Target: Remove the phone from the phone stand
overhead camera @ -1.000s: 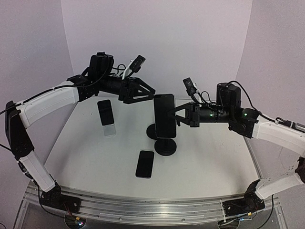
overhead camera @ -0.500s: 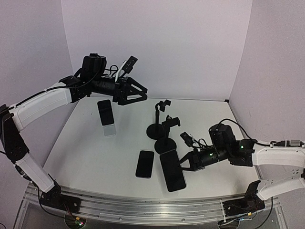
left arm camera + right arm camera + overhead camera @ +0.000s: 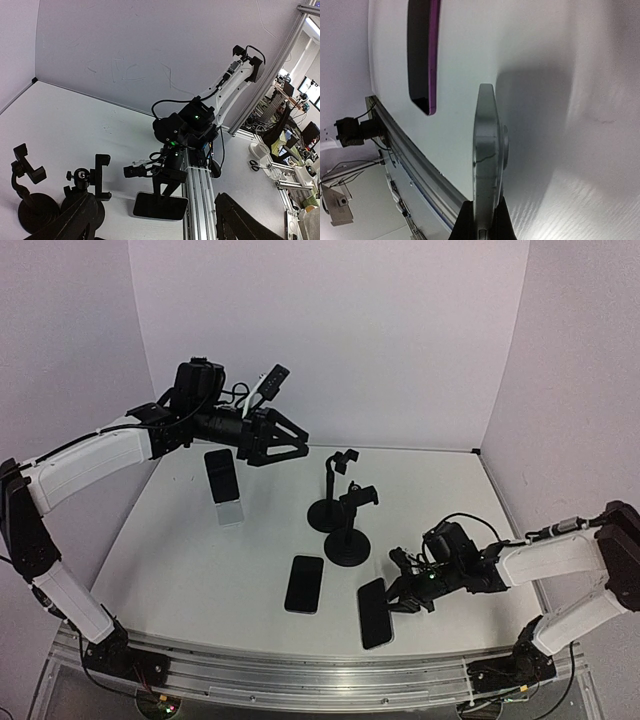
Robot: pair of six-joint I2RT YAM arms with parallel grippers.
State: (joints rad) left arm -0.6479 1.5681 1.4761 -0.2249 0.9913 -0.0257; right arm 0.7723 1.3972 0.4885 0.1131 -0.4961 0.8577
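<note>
My right gripper is shut on the long side of a black phone, held flat and low near the table's front edge. In the right wrist view the phone shows edge-on between the fingers. The black phone stand stands behind it with an empty clamp. A second empty stand is just beyond. My left gripper hangs open high over the back left, holding nothing. From there I see the phone and the stand.
Another black phone lies flat left of the held one, purple-edged in the right wrist view. A third phone leans on a white stand at the left. The aluminium rail runs along the front edge.
The right gripper has carried the phone from upright at the stand down and forward to the table's front. The left arm has drawn slightly back and left.
</note>
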